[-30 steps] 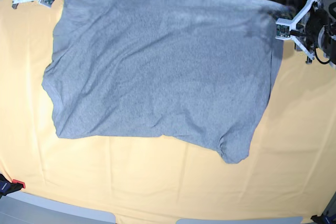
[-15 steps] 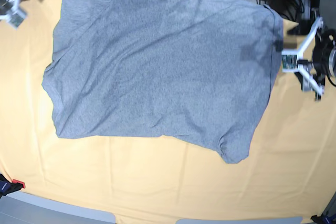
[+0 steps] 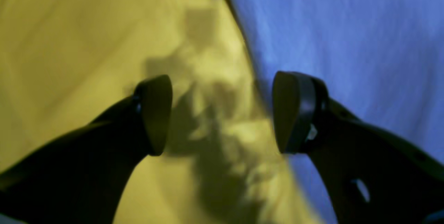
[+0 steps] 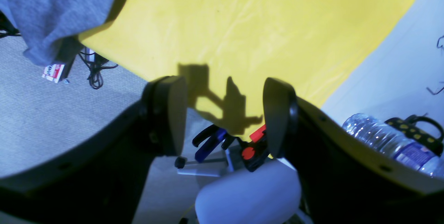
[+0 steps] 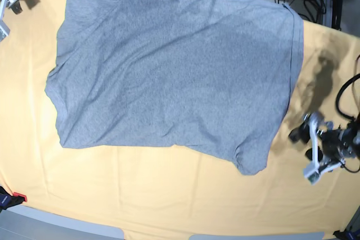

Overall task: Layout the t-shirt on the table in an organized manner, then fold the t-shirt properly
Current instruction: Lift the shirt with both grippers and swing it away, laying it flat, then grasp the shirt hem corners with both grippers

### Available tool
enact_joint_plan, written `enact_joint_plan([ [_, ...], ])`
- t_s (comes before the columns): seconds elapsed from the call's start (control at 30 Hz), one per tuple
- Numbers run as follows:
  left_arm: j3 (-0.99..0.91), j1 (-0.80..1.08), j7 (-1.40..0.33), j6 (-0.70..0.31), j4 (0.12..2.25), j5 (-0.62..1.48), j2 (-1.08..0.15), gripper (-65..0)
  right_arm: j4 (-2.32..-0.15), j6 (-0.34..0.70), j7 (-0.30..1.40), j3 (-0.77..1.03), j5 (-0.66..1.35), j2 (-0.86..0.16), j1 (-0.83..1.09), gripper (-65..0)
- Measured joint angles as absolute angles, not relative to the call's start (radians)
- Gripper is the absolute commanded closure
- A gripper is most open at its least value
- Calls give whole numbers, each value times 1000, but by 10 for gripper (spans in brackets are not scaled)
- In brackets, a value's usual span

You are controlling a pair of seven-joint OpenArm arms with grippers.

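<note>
Nearest the camera, bare creased yellow-orange table (image 5: pixel 169 200) stretches wide; right of the hem, the left gripper (image 5: pixel 306 150) hangs with jaws apart, empty. Beyond, the heather-grey t-shirt (image 5: pixel 169 71) lies flat, softly wrinkled, plain side up. Far left, the right gripper (image 4: pixel 222 113) gapes empty.

Left gripper (image 3: pixel 222 113) hanging low at the four o'clock side of the base view, jaws standing wide apart with nothing between them, right gripper (image 4: pixel 222 113) sitting at the ten o'clock corner, fingers (image 4: pixel 170 113) likewise parted and gripping nothing
</note>
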State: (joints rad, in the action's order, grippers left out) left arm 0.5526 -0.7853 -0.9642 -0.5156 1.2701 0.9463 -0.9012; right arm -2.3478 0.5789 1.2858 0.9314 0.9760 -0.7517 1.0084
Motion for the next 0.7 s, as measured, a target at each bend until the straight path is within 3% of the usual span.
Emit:
enact_joint_plan([
  [0.17,294,-824,-935,-585,886,1008,-713,-449,-2348,576,1283,931,976,-752,1008,-368],
  [0.33,142,-829,-932,-605,632,1038,-614,-449,-2348,576,1283,931,976,-751,1008,-368],
  [0.7,102,-791,-733,-634,533,832,-479,-449,-2348,576,1283,931,976,-751,1009,-368],
])
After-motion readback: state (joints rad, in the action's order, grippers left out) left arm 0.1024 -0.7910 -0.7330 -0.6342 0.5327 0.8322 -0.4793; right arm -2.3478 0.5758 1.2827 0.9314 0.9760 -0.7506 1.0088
